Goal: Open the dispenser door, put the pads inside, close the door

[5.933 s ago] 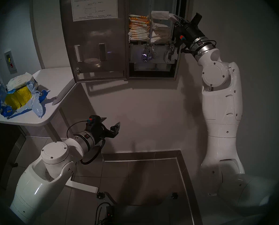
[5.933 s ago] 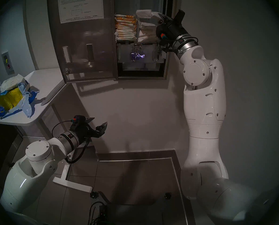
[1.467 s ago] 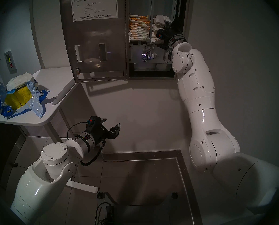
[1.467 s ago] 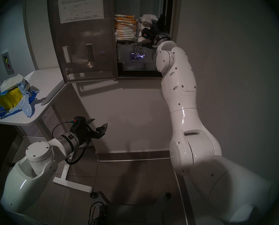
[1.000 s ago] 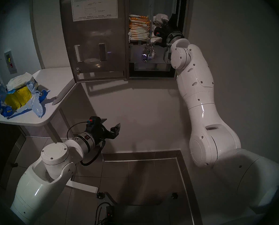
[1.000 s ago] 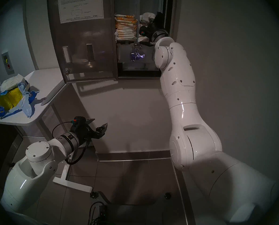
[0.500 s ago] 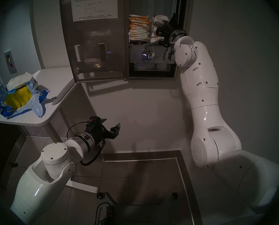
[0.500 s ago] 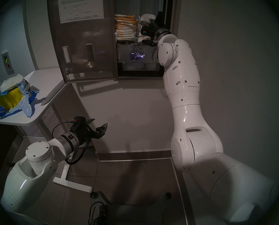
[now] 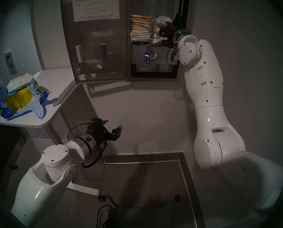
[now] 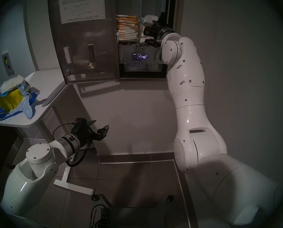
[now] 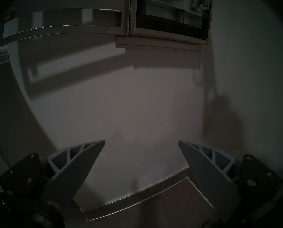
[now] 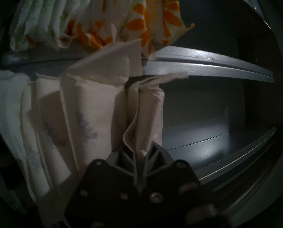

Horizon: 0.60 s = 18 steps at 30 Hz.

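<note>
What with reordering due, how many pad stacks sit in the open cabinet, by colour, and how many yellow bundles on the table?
Orange-printed pad stacks: 1
White pad stacks: 1
Yellow bundles: 2
Total: 4

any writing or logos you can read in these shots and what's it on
"ASI", in red, at the top left of the white instruction sheet on the open dispenser door.
"AMERICAN", bottom line of that sheet; its other print is too small.
Blue plastic packaging on the table: round logo, unreadable.
White pads: grey marks, blurred.
</note>
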{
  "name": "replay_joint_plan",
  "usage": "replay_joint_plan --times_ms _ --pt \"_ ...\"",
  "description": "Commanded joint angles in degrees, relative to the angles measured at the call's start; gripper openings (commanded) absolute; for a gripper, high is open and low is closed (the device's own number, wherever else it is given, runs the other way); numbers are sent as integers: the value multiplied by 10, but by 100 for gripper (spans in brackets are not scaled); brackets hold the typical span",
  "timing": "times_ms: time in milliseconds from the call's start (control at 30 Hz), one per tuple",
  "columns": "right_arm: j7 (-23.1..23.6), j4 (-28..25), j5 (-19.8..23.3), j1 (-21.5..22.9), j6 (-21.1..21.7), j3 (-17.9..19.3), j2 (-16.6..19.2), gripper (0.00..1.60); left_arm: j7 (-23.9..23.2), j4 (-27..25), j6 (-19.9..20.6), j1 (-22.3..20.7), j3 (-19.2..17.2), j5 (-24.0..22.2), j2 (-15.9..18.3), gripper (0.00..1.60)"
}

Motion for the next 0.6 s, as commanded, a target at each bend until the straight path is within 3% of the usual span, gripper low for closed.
replay_joint_plan --times_ms 0,367,567 --pt "-3 23 -6 38 12 4 -2 0 1 -17 -6 -9 -8 1 0 160" --pt "0 44 -8 51 17 5 -7 0 1 -17 -5 -8 -8 2 0 160" --pt "41 25 -7 42 16 7 -2 0 1 -17 -5 -8 -8 2 0 160"
